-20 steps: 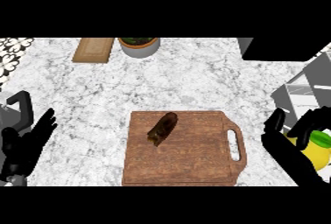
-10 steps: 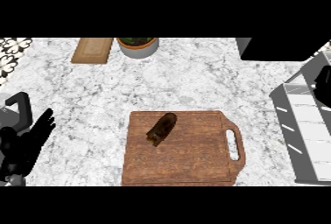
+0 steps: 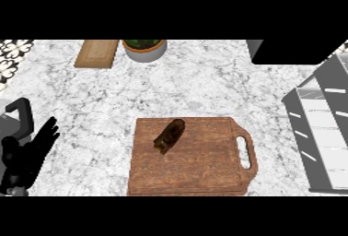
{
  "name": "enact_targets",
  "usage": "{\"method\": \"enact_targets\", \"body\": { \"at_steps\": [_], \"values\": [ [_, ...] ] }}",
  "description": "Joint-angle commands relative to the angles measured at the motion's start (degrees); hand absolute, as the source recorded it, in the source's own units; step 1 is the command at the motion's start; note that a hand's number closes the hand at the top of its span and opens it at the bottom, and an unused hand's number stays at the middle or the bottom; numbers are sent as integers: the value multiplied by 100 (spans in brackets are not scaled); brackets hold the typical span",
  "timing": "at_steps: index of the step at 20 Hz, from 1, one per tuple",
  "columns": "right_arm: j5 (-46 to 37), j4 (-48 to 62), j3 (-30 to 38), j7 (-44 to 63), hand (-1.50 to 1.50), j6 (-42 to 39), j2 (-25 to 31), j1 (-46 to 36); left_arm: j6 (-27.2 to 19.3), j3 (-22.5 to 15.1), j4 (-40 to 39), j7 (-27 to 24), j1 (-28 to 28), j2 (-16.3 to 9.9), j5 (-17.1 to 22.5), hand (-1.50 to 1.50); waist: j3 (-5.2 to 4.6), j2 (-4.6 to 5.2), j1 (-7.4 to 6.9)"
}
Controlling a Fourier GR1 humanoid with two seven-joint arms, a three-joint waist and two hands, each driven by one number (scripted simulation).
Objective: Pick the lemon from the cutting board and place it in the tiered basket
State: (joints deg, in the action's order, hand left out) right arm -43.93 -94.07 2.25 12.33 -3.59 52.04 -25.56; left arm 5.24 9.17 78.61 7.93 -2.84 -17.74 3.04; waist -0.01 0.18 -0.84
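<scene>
1. I see no yellow lemon on the cutting board rn. The only thing on it is a dark brown long lump, lying slanted near the board's top left part.
2. My guess on the lemon: light, hard-ish, won't break. Its skin is smooth & it's round, so it could roll or slip. I'd wrap fingers round its fat middle, thumb on the other side.
3. The brown lump looks bumpy & dull, prob light too. Best hold would be across its narrow middle.
4. Left hand rests at the view's left edge, fingers straight & pointing up, holding nothing. Right hand isn't in the pic, so I can't say anything abt it.
5. Board is brown wood w/ grain lines, flat, w/ a handle hole on its right side.
6. Counter is white-grey marble, smooth looking.
7. Tiered basket stands at the right edge, grey w/ flat pale shelves, near the board but not touching.
</scene>
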Motion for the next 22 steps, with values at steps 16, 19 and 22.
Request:
{"method": "enact_targets", "body": {
  "at_steps": [16, 19, 22],
  "values": [
    [-286, 2398, 207, 99, -150, -1729, -22, -496, 181, 185, 20, -40, -11, -36, 3, 0, 1, -3, 0],
    [-35, 2193, 610, 38, -150, -1713, -162, -394, 140, 211, -339, -171, 127, 1, -123, 0, 0, -16, 74],
    [188, 2253, 949, -335, -150, -1553, -128, -449, 300, 342, -299, 154, 316, -186, 34, 0, 2, -16, 76]
  ]
}}
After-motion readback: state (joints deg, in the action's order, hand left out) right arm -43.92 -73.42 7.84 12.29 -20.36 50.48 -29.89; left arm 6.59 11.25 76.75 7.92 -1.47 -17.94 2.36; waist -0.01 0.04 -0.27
